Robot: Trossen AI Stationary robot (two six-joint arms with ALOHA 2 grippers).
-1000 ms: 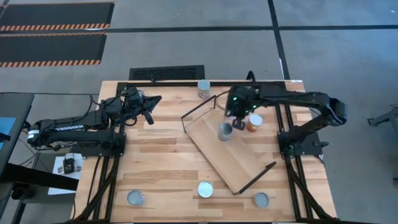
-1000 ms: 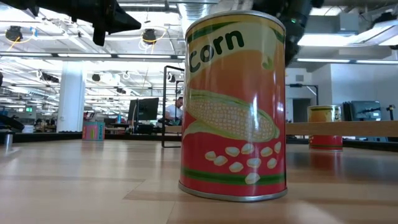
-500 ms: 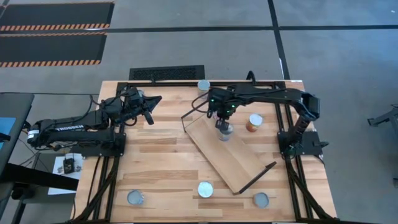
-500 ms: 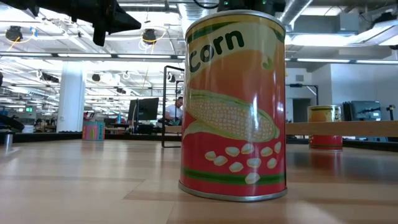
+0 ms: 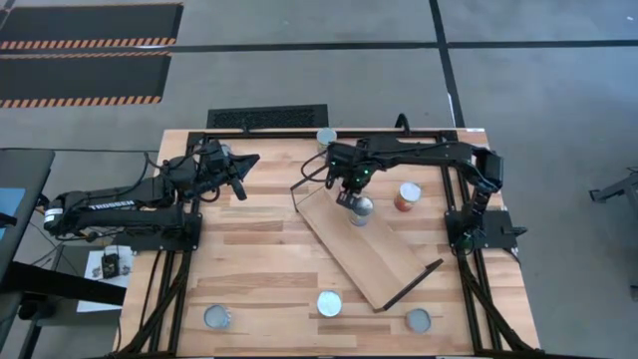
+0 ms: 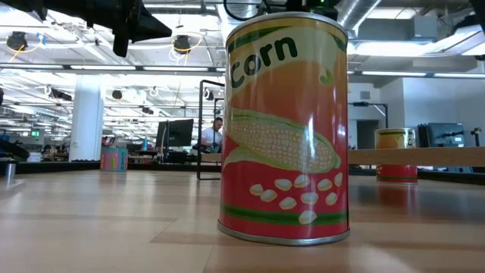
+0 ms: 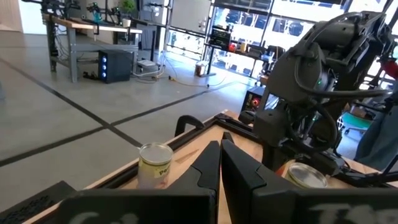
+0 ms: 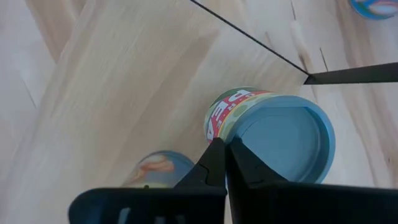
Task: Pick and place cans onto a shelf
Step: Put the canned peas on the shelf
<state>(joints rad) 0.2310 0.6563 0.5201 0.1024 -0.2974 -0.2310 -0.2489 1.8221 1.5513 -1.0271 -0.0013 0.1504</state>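
Closest to my low camera a corn can stands upright on the table, filling most of that view; from above it is the can at the near edge, with two more near-edge cans to either side, one left and one right. Past them the shelf lies diagonally on the tabletop, and one can stands upright on its far end. My right gripper hovers just above and beside that can; in the right wrist view its fingers are pressed together with nothing between them, and the can's bluish top sits just past the tips. An orange-labelled can stands on the table just beyond the shelf's right side. My left gripper waits over the far left of the table, fingers pressed together, empty. Farthest off, a can stands at the table's back edge
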